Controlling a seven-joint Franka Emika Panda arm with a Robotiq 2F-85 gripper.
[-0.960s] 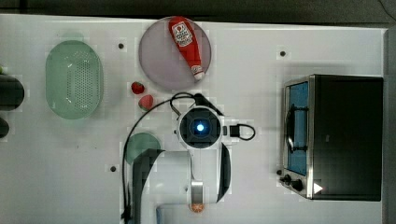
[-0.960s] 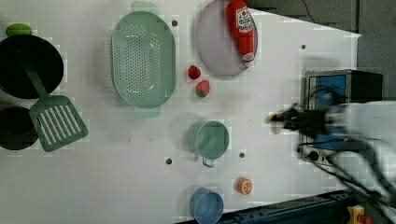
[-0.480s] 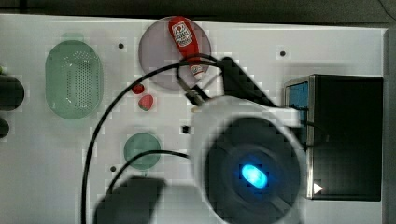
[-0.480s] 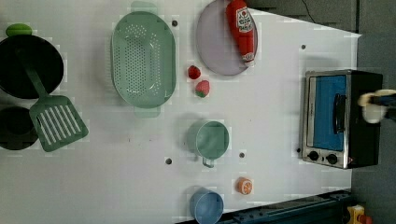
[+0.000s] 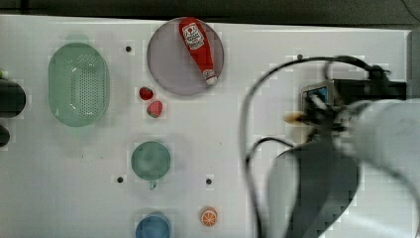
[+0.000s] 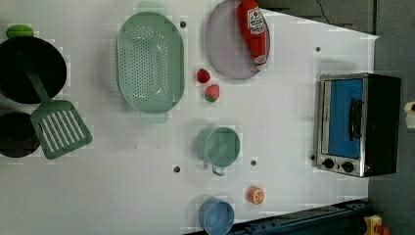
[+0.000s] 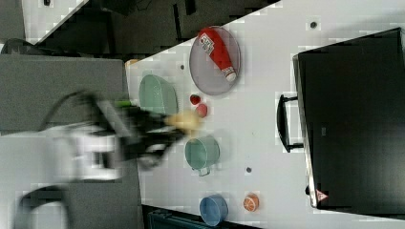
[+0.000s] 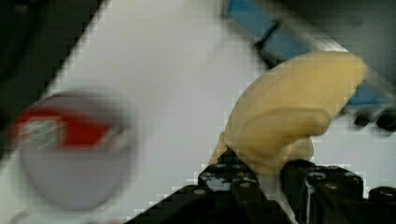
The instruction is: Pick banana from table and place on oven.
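The pale yellow banana (image 8: pixel 289 112) is off the white table (image 5: pixel 237 124), and my gripper (image 8: pixel 261 170) is shut on its lower end. In the top view the banana (image 5: pixel 293 118) pokes out of the gripper (image 5: pixel 306 118) just to the top view's left of the oven's blue glass door (image 5: pixel 317 94), with my blurred arm over most of the oven. The left view shows the oven (image 6: pixel 357 125) whole, nothing on its black top. In the right view the banana (image 7: pixel 184 119) hangs high over the table, far from the oven (image 7: pixel 353 119).
A grey plate (image 5: pixel 168 74) holds a ketchup bottle (image 5: pixel 198 49). A green colander (image 5: pixel 78 84), two strawberries (image 5: pixel 150 101), a green cup (image 5: pixel 151 161), a blue cup (image 5: pixel 153 227) and an orange slice (image 5: pixel 209 216) lie on the table. Black pots and a green spatula (image 6: pixel 58 129) sit at the left view's left.
My arm has swung from the middle of the table toward the oven, carrying the banana. In the left view it has passed out over the right edge.
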